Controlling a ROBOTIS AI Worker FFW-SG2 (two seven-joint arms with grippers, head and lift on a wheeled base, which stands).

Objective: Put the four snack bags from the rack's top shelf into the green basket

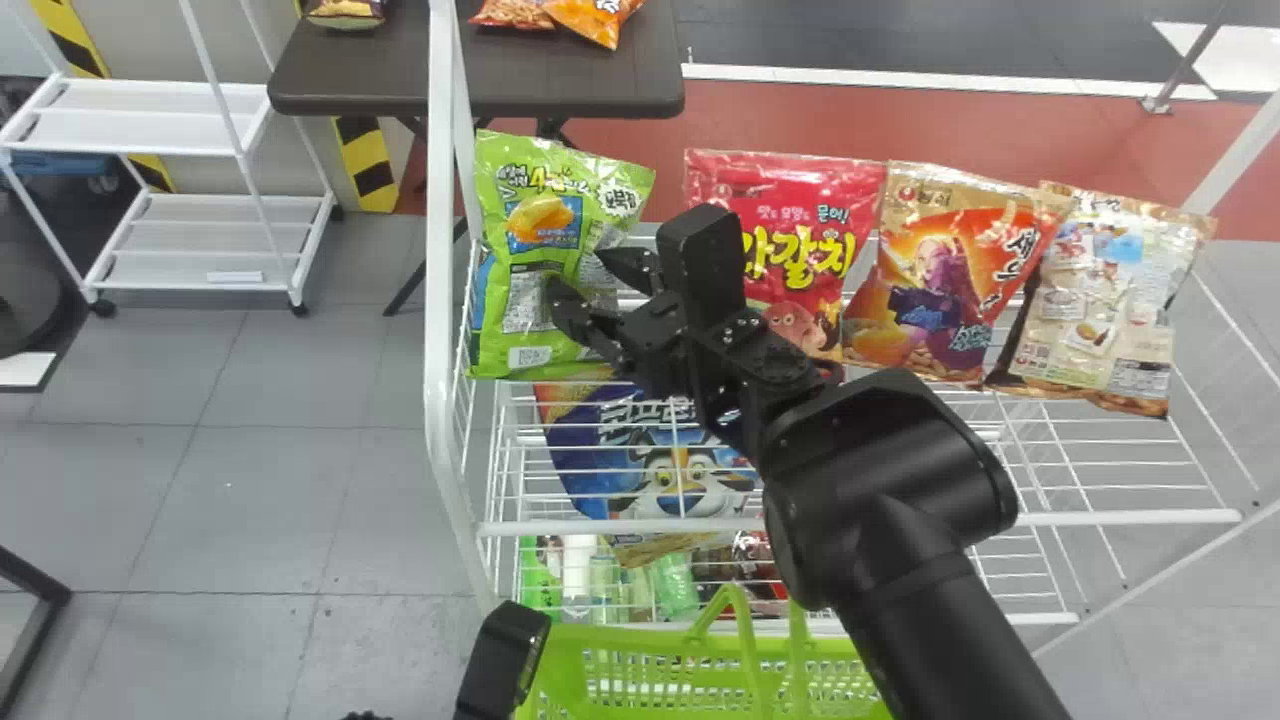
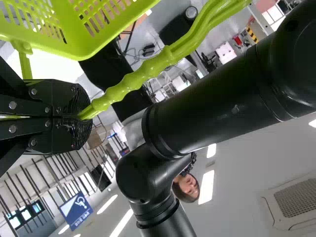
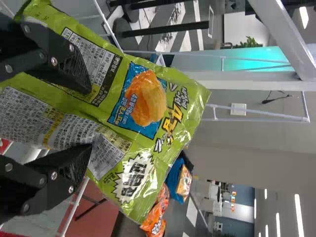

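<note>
Four snack bags (image 1: 945, 280) on top shelf (image 1: 1110, 518); basket (image 1: 600, 642) before rack (image 1: 438, 300), table (image 1: 360, 80) behind.

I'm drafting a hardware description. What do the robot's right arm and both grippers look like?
The right arm is black, with thick, rounded segments. The right gripper and left gripper are black too, their blocky linked fingers dotted with silvery screw heads and rough-textured towards the tips.

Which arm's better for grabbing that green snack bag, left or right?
Right, I'd say. The right tool is already at the green snack bag, open. The left tool is closed on the basket's handle, so using it would likely mean letting go.
</note>
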